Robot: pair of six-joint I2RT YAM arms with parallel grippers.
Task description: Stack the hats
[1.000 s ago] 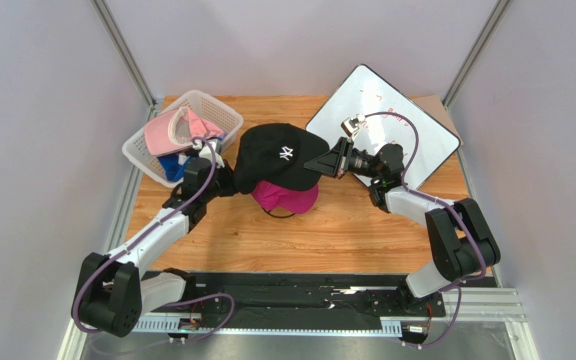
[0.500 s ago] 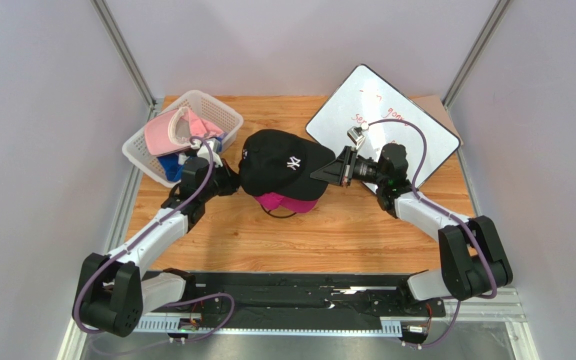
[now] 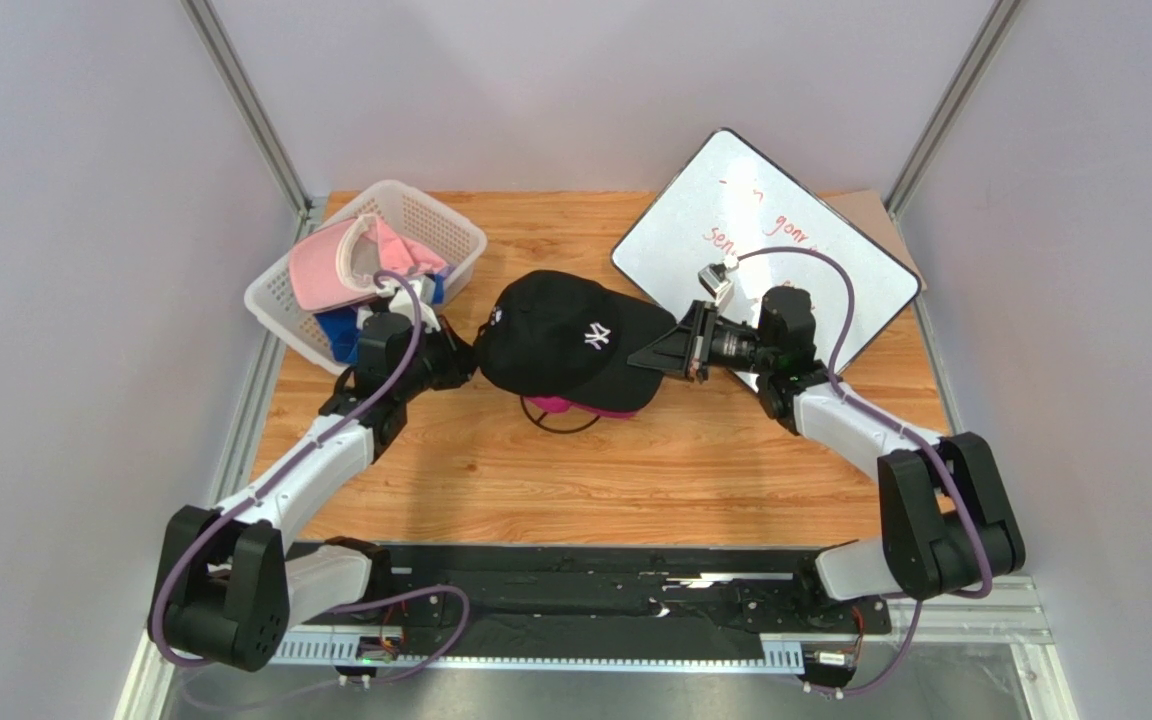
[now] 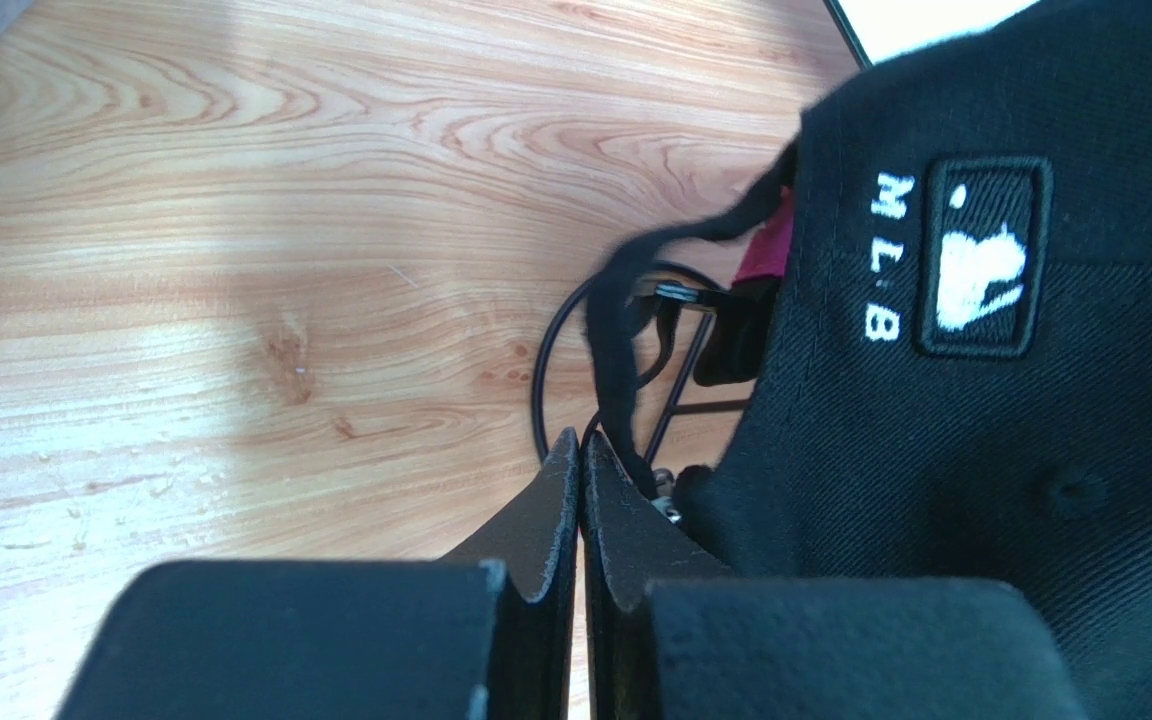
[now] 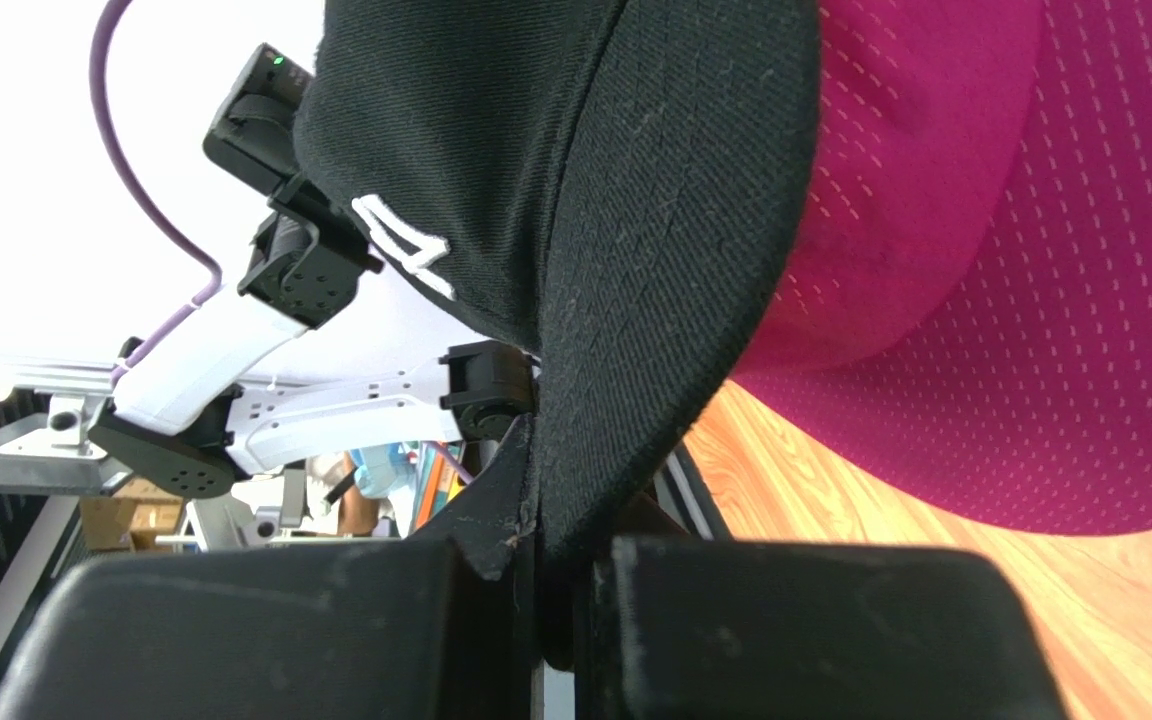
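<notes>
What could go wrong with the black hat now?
1. The magenta hat peeks out from under the black hat on the near side, so the black one might sit crooked or slide off when released.
2. The left hand pinches the thin back strap, which could snag and tug the hat as the hand leaves.
3. The right hand grips the brim; a pull could drag both hats.

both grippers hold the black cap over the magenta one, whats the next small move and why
Probably lower the black cap a touch to seat it: right gripper pinches its brim, left gripper its back strap, and it covers the magenta cap except a sliver.
</notes>
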